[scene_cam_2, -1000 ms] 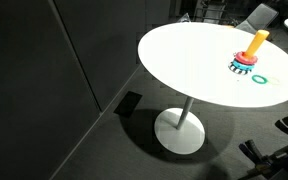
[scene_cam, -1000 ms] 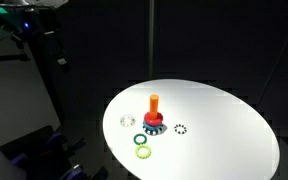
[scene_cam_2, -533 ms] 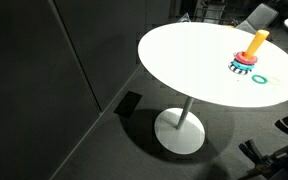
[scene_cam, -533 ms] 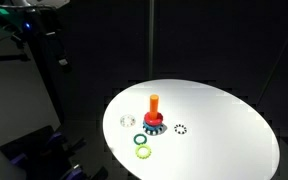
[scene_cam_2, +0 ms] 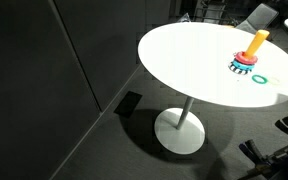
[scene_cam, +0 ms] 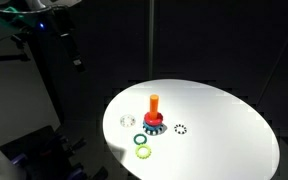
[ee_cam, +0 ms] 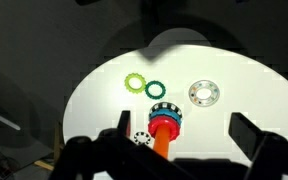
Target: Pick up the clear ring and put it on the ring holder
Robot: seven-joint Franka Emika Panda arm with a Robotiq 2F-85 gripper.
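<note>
The clear ring (scene_cam: 127,121) lies flat on the round white table (scene_cam: 224,140), a little apart from the ring holder (scene_cam: 153,118), an upright orange peg on a red collar and blue toothed base. In the wrist view the clear ring (ee_cam: 204,93) lies above and right of the holder (ee_cam: 163,128). The holder also shows in an exterior view (scene_cam_2: 249,56). My gripper (ee_cam: 180,136) is open and empty, high above the table, its two dark fingers framing the holder. The arm and the gripper show in an exterior view, at the upper left.
A yellow-green ring (scene_cam: 142,152) and a dark green ring (scene_cam: 139,139) lie near the table's near edge. A black-and-white dotted ring (scene_cam: 181,128) lies on the holder's other side. A green ring (scene_cam_2: 259,78) shows beside the holder. Dark curtains surround the table.
The arm at the upper left has shifted a little to the right. The rings and the holder have not moved.
</note>
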